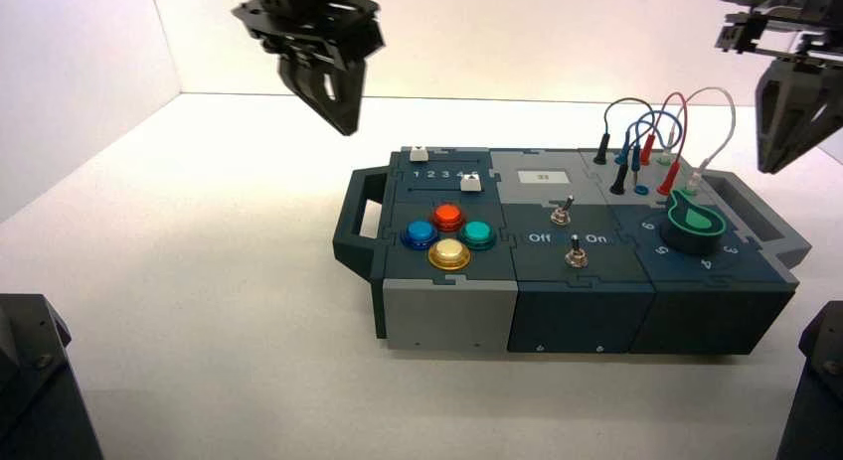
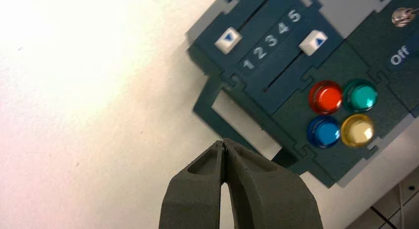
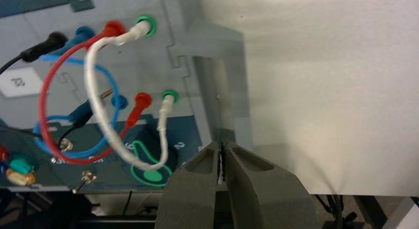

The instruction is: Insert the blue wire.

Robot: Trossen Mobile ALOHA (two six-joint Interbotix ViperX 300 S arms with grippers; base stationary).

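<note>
From here the blue wire (image 1: pixel 671 115) arches over the box's far right, its loose plug (image 3: pixel 81 114) aslant beside the near blue socket (image 3: pixel 119 101), left of the nearer, closed right gripper (image 1: pixel 771 169); the closed left gripper (image 1: pixel 347 130) waits far left.

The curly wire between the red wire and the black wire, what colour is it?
That wire is blue, seen best in the right wrist view.
</note>
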